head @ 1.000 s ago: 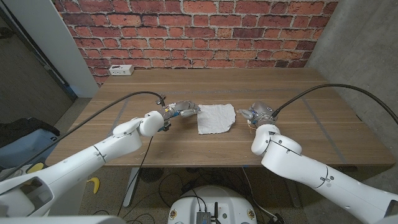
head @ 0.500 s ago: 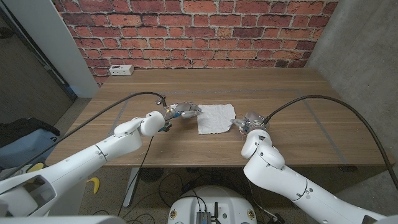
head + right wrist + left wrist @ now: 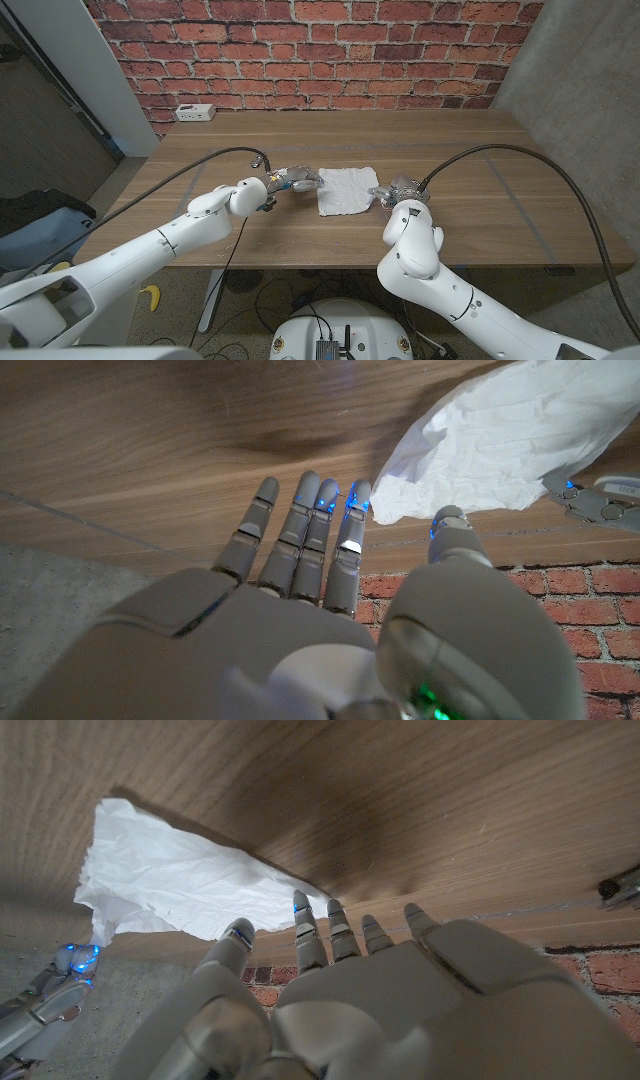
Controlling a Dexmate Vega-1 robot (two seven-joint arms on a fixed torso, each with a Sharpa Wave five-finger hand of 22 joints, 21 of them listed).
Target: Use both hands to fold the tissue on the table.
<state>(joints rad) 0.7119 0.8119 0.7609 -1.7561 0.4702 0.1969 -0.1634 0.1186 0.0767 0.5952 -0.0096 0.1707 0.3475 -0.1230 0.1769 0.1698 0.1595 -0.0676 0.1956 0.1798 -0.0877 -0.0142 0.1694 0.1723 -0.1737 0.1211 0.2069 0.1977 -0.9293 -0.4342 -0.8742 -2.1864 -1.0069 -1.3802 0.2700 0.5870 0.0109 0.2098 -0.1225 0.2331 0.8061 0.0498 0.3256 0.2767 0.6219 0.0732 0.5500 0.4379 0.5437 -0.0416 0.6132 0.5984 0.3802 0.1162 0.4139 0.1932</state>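
A crumpled white tissue (image 3: 347,190) lies spread on the wooden table (image 3: 470,150), near the middle. My left hand (image 3: 298,180) is at its left edge, fingers stretched toward it and nothing in its grasp. My right hand (image 3: 395,189) is at the tissue's right edge, fingers also extended. In the left wrist view the left hand's fingertips (image 3: 300,905) reach the edge of the tissue (image 3: 170,880). The right wrist view has the right hand (image 3: 320,560) with its fingertips at a corner of the tissue (image 3: 500,445). Whether either hand touches the paper I cannot tell.
A white socket box (image 3: 195,112) sits at the table's far left corner. A brick wall (image 3: 320,50) stands behind the table. Black cables arc over the tabletop from both arms.
My right hand has moved left, up to the tissue's right edge. My left hand is still at the tissue's left edge. The tissue has not moved.
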